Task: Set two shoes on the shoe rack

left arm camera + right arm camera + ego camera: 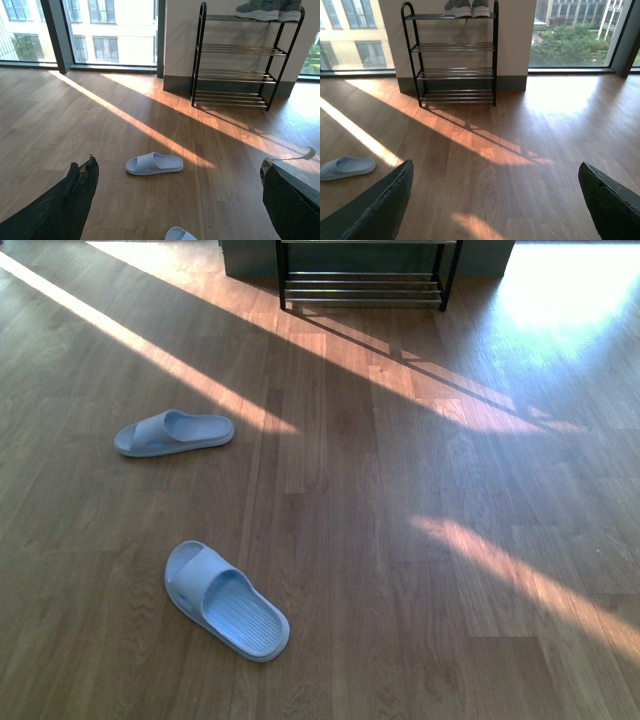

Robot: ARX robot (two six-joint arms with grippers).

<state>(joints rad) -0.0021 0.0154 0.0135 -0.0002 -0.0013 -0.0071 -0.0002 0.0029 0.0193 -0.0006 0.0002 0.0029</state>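
Note:
Two pale blue slide sandals lie on the wood floor: the far sandal (174, 432) and the near sandal (226, 600), both left of centre. The far sandal also shows in the left wrist view (154, 163) and the right wrist view (346, 167). The near sandal's tip (179, 234) shows at the picture's edge. The shoe rack (362, 285) stands against the far wall, also in the left wrist view (235, 75) and the right wrist view (454, 70). Two grey sneakers (269, 10) sit on its top tier, also in the right wrist view (466, 8). My left gripper (177, 187) and right gripper (495, 192) are open and empty, high above the floor.
Large windows (105, 30) run along the far wall to the left, and more windows (570, 32) to the right of the rack. Sunlit bands cross the wood floor (420, 540).

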